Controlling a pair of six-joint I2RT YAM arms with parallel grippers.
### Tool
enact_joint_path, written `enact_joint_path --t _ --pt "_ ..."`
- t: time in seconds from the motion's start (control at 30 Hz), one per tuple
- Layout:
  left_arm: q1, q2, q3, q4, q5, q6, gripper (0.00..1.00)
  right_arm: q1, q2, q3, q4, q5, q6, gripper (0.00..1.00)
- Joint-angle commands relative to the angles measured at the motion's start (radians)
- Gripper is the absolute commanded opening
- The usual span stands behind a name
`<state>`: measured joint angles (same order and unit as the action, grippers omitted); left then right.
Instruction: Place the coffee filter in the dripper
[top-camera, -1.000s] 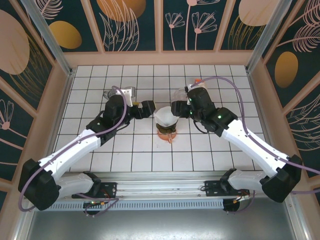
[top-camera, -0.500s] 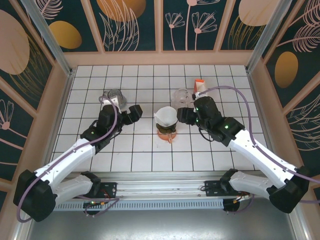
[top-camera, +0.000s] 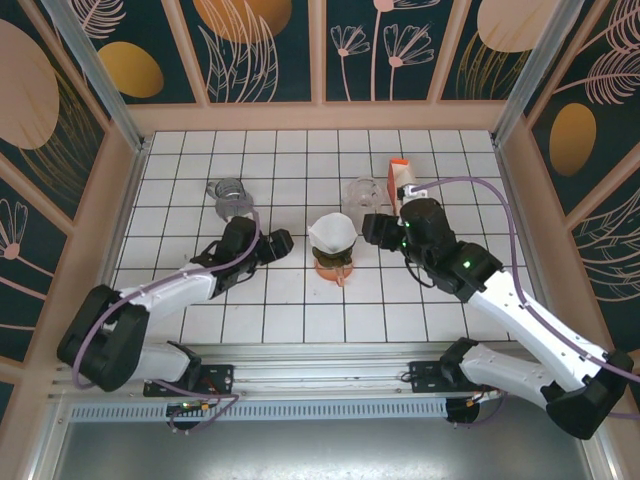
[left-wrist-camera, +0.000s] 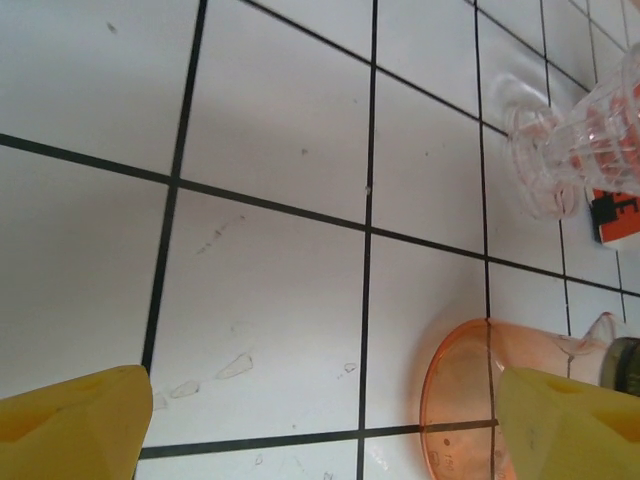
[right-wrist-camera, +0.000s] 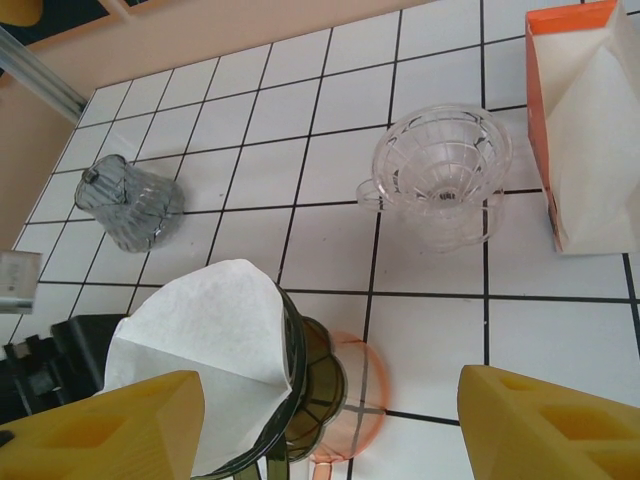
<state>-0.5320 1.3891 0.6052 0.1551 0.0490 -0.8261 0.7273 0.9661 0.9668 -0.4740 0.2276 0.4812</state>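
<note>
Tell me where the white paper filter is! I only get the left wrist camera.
Observer: The paper filter sits open in the dark dripper, on that orange base you see.
Operator: Is a robot hand holding it?
Observer: No. The right gripper hangs beside it, jaws open, gripping nothing.
Operator: Anything else hiding?
Observer: A smoky grey glass stands beyond the left gripper.

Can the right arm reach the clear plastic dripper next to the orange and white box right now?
Probably yes. The right gripper is open and empty, and the clear plastic dripper sits on bare tiles just beyond it. The orange and white box stands beside the dripper, not between them.
</note>
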Motion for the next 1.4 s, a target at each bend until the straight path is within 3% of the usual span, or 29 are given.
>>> enact_joint_path --t 0.0,0.53,1.37 --pt "-0.005 0.068 0.043 0.075 0.072 -0.013 0.87 -0.002 -0.026 -0.018 0.02 0.055 0.014 0.68" --pt "-0.076 0.148 0.094 0.052 0.093 -0.013 0.84 -0.069 -0.042 -0.046 0.033 0.019 -0.003 0.68" --pt "-0.104 0.167 0.111 0.059 0.104 -0.05 0.84 -0.098 -0.055 -0.082 0.044 -0.015 0.004 0.68"
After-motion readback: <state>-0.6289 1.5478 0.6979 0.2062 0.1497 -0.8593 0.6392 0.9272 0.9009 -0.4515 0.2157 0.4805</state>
